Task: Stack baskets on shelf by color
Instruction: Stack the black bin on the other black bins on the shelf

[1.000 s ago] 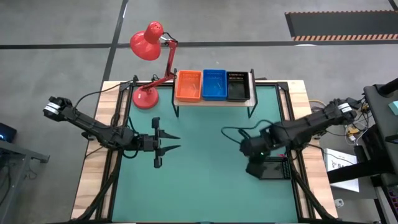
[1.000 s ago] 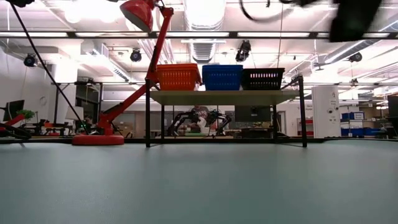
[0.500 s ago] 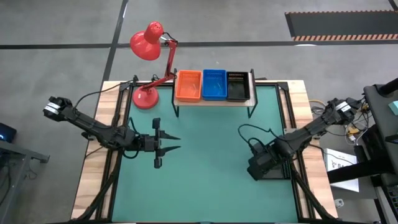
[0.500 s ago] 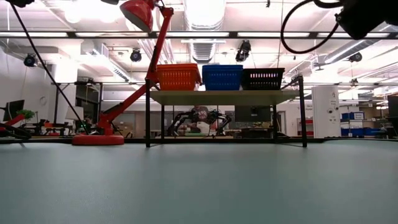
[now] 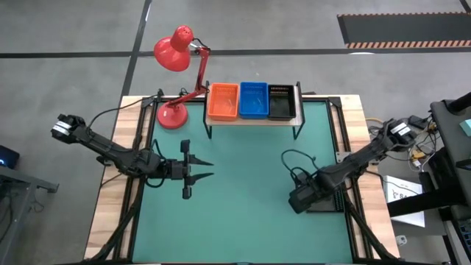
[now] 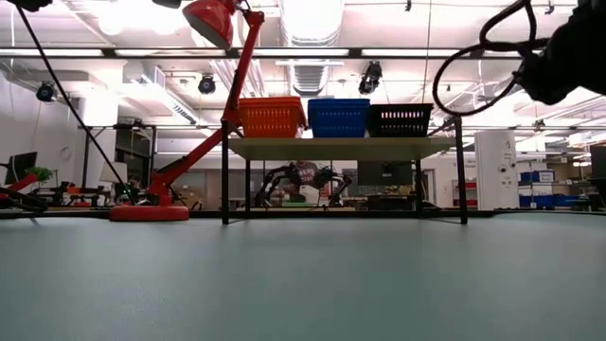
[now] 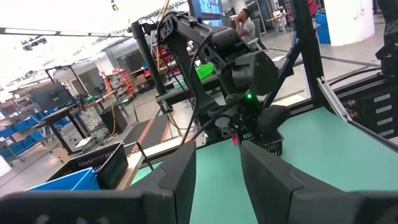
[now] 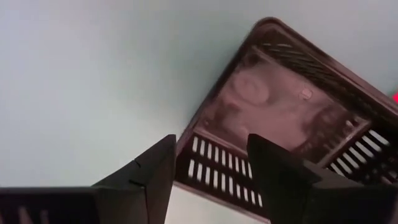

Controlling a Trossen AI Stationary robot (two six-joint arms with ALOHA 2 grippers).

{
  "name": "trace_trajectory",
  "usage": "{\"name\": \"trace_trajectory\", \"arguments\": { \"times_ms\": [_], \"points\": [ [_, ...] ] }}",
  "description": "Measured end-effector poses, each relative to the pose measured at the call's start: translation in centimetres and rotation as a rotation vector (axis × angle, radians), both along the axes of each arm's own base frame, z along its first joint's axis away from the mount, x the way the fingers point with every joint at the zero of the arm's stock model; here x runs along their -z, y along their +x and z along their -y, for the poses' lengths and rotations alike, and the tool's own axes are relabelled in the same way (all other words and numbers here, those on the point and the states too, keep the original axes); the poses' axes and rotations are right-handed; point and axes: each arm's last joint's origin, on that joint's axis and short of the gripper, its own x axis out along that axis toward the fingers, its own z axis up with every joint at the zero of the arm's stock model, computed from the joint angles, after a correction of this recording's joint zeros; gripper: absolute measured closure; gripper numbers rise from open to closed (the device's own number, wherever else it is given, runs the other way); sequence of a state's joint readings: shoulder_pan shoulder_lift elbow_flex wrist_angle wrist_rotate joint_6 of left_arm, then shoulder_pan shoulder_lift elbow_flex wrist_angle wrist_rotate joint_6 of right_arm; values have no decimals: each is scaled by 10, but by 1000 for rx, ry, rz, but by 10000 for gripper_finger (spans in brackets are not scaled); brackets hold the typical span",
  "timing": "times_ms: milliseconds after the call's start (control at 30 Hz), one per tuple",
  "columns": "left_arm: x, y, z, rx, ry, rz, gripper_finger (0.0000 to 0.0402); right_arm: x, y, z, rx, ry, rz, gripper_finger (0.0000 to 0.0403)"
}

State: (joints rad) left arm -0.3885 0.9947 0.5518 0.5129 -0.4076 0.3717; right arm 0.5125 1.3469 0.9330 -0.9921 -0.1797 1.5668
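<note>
High: we see right gripper (image 5: 303, 200) low over a black basket (image 5: 328, 200) near the table's right edge, mostly hidden by the arm; left gripper (image 5: 200, 170) spread, mid-left. Low: shelf (image 6: 341, 148) carries orange, blue, black stacks. Right wrist: fingers (image 8: 155, 171) spread, straddling the basket wall

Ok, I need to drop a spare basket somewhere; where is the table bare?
The green table is bare between the shelf and both arms, and along its near edge. It is crowded around the right end effector over the black basket, and by the left end effector.
</note>
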Motion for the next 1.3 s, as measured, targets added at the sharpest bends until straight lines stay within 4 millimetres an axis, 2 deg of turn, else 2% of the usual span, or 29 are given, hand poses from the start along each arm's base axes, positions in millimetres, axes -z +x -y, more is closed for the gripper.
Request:
{"name": "trace_trajectory", "arguments": {
  "times_ms": [200,367,633,800,867,1033,1300],
  "points": [
    [0,0,0,0,0,0,290,12,6,-2,-16,-35,-11,218],
    [0,0,0,-1,0,-1,290,23,11,-5,-31,-49,-31,240],
    [0,0,0,-1,0,-1,290,36,26,-14,-79,7,49,317],
    [1,0,0,-1,0,-2,290,34,31,-18,-139,51,113,377],
    [1,0,0,-1,0,-2,290,31,33,-18,-187,60,138,388],
    [1,0,0,-1,-1,-2,290,12,44,-25,-450,78,267,390],
    [1,0,0,-1,-1,-2,290,-38,70,-39,-1052,8,596,392]
  ]
}}
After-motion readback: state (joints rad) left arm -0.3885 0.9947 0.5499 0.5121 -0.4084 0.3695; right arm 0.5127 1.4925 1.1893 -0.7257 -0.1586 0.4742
